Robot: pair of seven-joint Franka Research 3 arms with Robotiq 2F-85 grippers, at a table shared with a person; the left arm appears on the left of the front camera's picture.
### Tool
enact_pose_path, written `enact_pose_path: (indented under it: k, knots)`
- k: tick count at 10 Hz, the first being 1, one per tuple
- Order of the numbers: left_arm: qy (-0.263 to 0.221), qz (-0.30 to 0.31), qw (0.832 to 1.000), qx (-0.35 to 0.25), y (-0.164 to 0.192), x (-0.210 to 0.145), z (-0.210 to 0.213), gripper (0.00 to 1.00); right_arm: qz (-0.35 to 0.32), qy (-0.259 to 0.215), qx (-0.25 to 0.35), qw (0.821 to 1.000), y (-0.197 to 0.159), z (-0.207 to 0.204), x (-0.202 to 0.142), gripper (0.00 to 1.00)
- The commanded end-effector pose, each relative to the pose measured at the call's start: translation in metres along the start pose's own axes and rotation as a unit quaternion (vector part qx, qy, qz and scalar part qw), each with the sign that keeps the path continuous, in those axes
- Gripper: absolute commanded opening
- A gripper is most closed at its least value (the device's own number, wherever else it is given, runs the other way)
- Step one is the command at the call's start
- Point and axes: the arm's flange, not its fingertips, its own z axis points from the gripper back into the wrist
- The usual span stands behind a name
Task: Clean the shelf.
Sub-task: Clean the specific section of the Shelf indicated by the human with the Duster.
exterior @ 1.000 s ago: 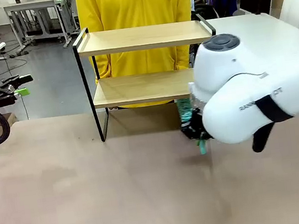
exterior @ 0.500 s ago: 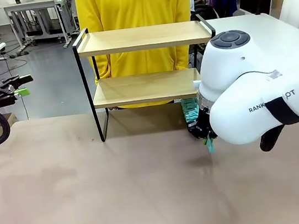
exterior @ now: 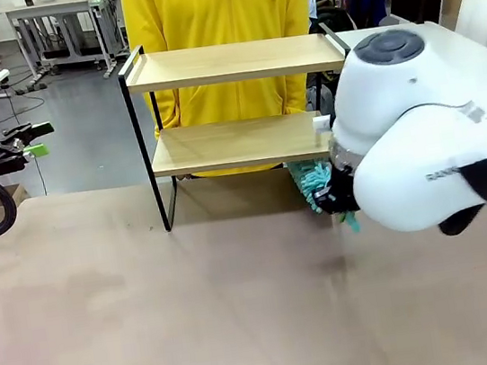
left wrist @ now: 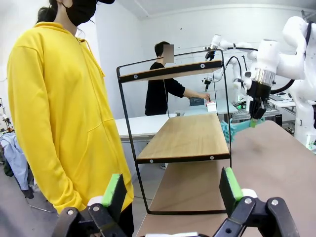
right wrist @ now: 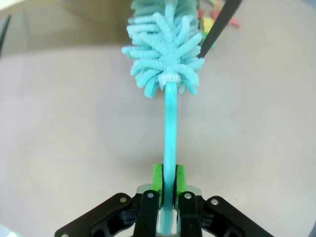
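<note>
Over the last second I've swung the right gripper (right wrist: pixel 168 177) off to my right and a little upward. The teal chenille duster (exterior: pixel 309 176) has come along with it. Its fluffy head still sits just beside the right end of the lower board. I cannot tell whether it touches the wood yet.

The right jaws are pinched narrow on the duster's flat handle. The left gripper (left wrist: pixel 173 192) has not moved: it is parked well off to my left, jaws wide and holding nothing.

The shelf stands at the far edge of the worktop (exterior: pixel 152 304), directly in front of the person in the yellow hoodie (exterior: pixel 218 4). I read this as lining up for a sweep along the lower board, with the wiping itself not yet begun.
</note>
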Motion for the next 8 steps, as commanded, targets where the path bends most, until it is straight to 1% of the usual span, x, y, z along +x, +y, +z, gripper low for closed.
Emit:
enact_pose_path:
  k: [1, 2, 3, 5, 6, 8]
  knots:
    - [0.001, -0.004, 1.0, 0.0, -0.002, 0.002, -0.001, 1.0, 0.056, -0.033, 0.003, 0.998, -0.041, 0.039, -0.011, 0.13]
    - [0.001, -0.004, 1.0, 0.0, -0.002, 0.002, -0.001, 1.0, 0.086, -0.001, 0.006, 0.996, -0.051, 0.054, -0.015, 0.13]
    - [0.001, -0.004, 1.0, 0.0, -0.002, 0.002, -0.001, 1.0, 0.11, 0.009, 0.017, 0.994, -0.061, 0.06, -0.013, 0.13]
    - [0.001, -0.004, 1.0, 0.0, -0.002, 0.002, -0.001, 1.0, 0.179, 0.053, 0.06, 0.981, -0.078, 0.085, -0.019, 0.13]
    - [0.001, -0.004, 1.0, 0.0, -0.002, 0.002, -0.001, 1.0, 0.218, 0.069, 0.079, 0.97, -0.086, 0.099, -0.022, 0.13]
    - [0.001, -0.004, 1.0, 0.0, -0.002, 0.002, -0.001, 1.0, 0.295, 0.106, 0.088, 0.945, -0.097, 0.136, -0.024, 0.13]
